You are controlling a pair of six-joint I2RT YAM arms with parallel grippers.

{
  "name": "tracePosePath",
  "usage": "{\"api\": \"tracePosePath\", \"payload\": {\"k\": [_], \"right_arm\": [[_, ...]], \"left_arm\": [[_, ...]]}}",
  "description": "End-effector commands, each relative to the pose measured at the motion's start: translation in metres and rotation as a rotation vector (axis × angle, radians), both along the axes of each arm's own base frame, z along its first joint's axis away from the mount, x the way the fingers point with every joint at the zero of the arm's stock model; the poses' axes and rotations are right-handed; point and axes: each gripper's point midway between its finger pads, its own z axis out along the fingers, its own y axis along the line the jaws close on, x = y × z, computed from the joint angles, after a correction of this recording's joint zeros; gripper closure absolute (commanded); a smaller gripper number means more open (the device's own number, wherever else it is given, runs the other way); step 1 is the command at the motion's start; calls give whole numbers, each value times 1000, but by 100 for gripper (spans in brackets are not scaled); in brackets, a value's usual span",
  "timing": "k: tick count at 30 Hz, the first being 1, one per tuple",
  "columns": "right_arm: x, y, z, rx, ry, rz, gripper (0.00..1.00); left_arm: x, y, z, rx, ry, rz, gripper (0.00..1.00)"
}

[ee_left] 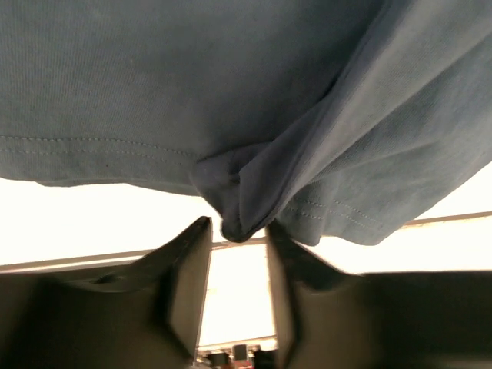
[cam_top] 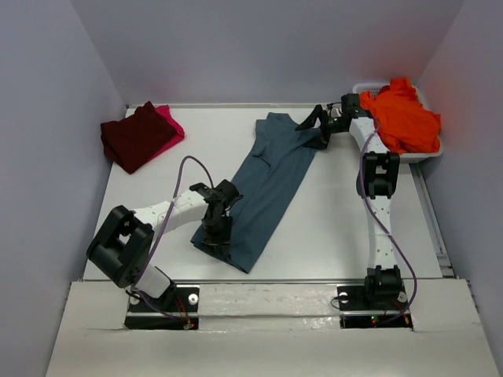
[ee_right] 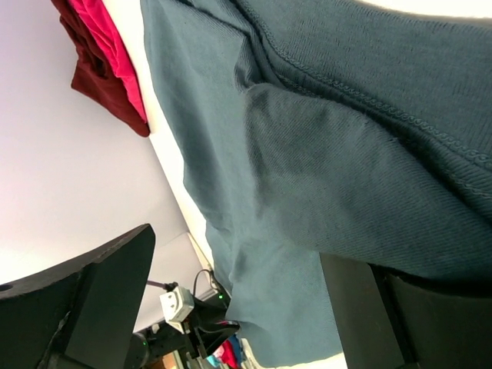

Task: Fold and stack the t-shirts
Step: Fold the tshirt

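Watching teal-blue t-shirt (cam_top: pixel 267 188): I see it stretched out left of the white tub (cam_top: pixel 428 153).
Left gripper (ee_left: pixel 236 231): narrowly parted, hem fold between tips.
Right gripper (cam_top: pixel 313 119): wide, at shirt's tub-side end.

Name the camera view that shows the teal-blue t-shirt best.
Top external: the teal-blue t-shirt lies there full length across the table. The left wrist view shows only its bunched hem; the right wrist only a close stretch with a seam.
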Motion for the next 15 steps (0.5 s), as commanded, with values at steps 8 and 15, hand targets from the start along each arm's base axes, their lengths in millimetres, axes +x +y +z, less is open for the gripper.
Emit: {"api": "tracePosePath", "payload": {"k": [8, 15], "right_arm": [[-5, -21, -46, -203, 22, -38, 0], [-14, -28, 22, -245, -41, -76, 0]], "left_arm": [[15, 8, 33, 48, -99, 41, 30], [108, -25, 94, 50, -383, 20, 29]]}}
